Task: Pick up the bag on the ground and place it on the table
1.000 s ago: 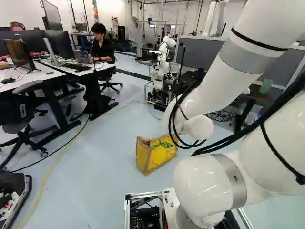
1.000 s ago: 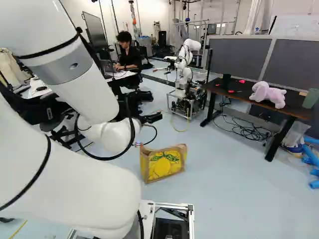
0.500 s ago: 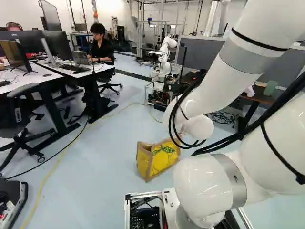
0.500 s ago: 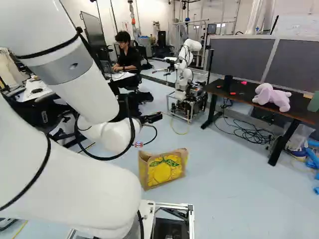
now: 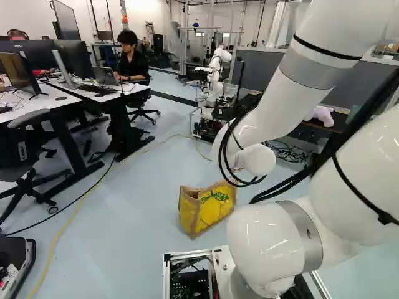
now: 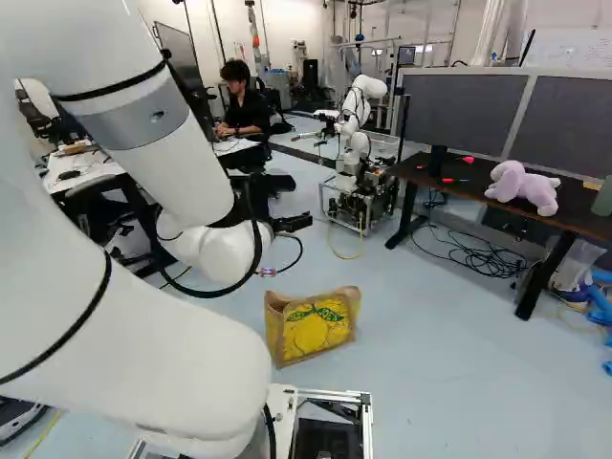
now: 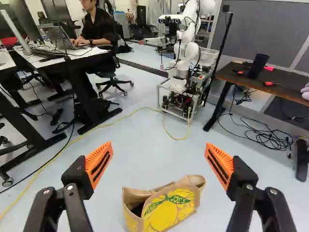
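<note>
The black gripper [image 6: 292,224] shows only in part beyond the arm's white wrist in the right base view. In the wrist view the gripper [image 7: 159,145] is open, its orange pads wide apart with nothing held. A tan and yellow bag [image 7: 166,212] with a lemon print stands on the floor, below and between the fingers in that view, its top partly open. Both base views show the bag [image 6: 314,327] on the floor ahead of the base, apart from the gripper. The dark table [image 6: 478,182] is at the right of the right base view.
A pink plush toy [image 6: 523,186], a black cup [image 6: 437,160] and small red items are on the dark table. Another robot [image 6: 354,134] stands beyond the bag. Cables [image 6: 478,251] lie under the table. White desks [image 5: 62,103] and a chair stand at the left.
The base has moved slightly forward, shifting the scene in the base views. Lately the arm's upper links have moved a little, leftward in the left base view and rightward in the right one.
</note>
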Motion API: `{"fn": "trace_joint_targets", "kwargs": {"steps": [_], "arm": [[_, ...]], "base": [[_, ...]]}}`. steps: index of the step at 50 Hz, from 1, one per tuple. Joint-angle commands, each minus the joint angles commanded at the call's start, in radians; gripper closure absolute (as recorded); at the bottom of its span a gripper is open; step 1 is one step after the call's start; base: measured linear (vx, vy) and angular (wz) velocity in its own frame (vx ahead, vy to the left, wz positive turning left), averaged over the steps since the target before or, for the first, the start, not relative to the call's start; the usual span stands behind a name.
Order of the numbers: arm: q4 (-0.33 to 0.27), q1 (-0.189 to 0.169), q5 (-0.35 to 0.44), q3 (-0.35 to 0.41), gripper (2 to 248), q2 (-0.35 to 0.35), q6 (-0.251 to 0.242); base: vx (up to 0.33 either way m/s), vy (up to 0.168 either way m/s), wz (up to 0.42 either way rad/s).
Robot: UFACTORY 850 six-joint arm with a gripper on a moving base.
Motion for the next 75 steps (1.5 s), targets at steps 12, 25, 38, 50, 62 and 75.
{"fn": "trace_joint_targets", "kwargs": {"steps": [12, 25, 38, 50, 62, 75], "arm": [[0.000, 0.000, -0.020, -0.034, 3, -0.038, 0.000], [0.000, 0.000, -0.039, -0.082, 3, -0.120, 0.000], [0.008, -0.003, -0.057, -0.137, 3, -0.212, 0.000], [0.026, -0.005, -0.073, -0.189, 3, -0.295, 0.000], [0.052, -0.005, -0.099, -0.242, 3, -0.375, 0.000], [0.086, -0.005, -0.145, -0.306, 3, -0.464, 0.000]], "base": [[0.000, 0.000, 0.000], [0.000, 0.000, 0.000], [0.000, 0.000, 0.000], [0.000, 0.000, 0.000], [0.000, 0.000, 0.000], [0.000, 0.000, 0.000]]}}
